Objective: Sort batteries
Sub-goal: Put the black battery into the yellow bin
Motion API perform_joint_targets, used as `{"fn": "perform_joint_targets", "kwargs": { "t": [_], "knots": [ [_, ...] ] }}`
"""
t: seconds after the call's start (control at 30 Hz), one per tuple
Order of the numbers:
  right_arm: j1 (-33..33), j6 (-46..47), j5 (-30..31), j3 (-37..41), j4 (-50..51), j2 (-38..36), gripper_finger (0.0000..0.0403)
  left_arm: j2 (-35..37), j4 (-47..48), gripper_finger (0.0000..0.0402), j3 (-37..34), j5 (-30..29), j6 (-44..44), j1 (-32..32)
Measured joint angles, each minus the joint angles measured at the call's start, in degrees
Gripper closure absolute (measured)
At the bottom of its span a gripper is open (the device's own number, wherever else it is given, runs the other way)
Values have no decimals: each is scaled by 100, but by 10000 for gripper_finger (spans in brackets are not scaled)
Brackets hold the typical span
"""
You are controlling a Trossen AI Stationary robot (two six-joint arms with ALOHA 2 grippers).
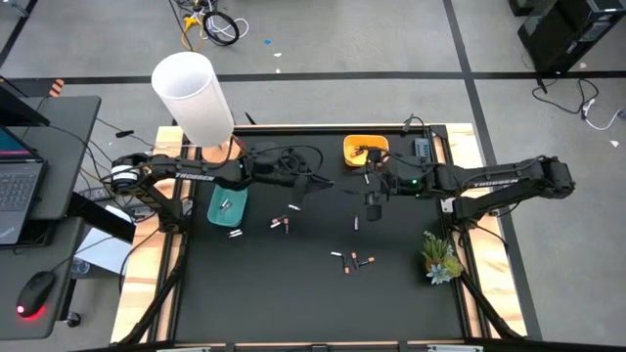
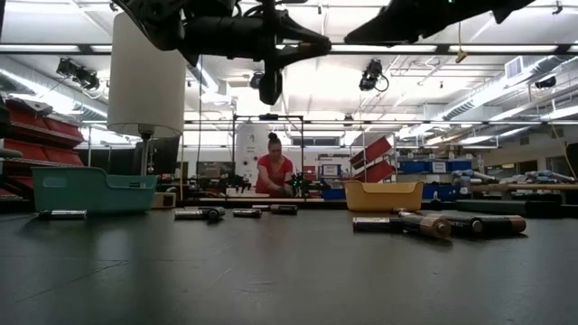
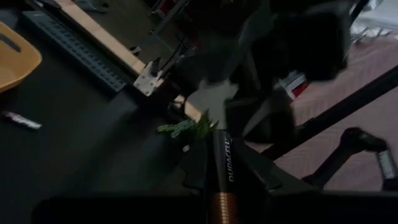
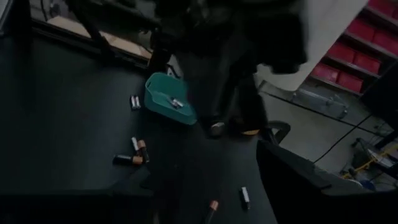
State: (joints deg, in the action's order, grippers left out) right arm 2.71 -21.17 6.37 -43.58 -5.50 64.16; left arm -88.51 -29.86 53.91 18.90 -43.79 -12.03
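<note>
Small batteries lie loose on the black table: a pair (image 1: 280, 225) near the teal bin (image 1: 227, 206), one (image 1: 355, 225) mid-table, several (image 1: 358, 260) nearer the front, and two (image 1: 235, 235) by the teal bin's near edge. The teal bin holds pale batteries. The yellow bin (image 1: 365, 149) sits at the far edge. My left gripper (image 1: 297, 192) hangs high above the table (image 2: 269, 86), right of the teal bin, shut on a dark battery. My right gripper (image 1: 374, 206) hovers open in front of the yellow bin, above loose batteries (image 4: 244, 196). My left gripper pinches a dark Duracell battery (image 3: 221, 163) between its two fingers. The battery lies along the fingers, its copper end (image 3: 219, 205) toward the wrist. It is lifted clear of the table.
A green plant sprig (image 1: 440, 256) lies near the table's right edge. A tall white cylinder (image 1: 193, 96) stands at the far left corner. Cables run along the far edge. Bare black table (image 1: 293, 303) stretches toward the near edge. A person shows far behind the table (image 2: 275, 171).
</note>
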Motion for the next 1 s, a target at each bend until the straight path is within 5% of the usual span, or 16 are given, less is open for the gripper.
{"fn": "perform_joint_targets", "kwargs": {
  "t": [1.0],
  "knots": [
    [-34, -284, -288, -624, -644, 1181, 237, 0, -43, 346, 2, 492, -167, -2]
  ]
}}
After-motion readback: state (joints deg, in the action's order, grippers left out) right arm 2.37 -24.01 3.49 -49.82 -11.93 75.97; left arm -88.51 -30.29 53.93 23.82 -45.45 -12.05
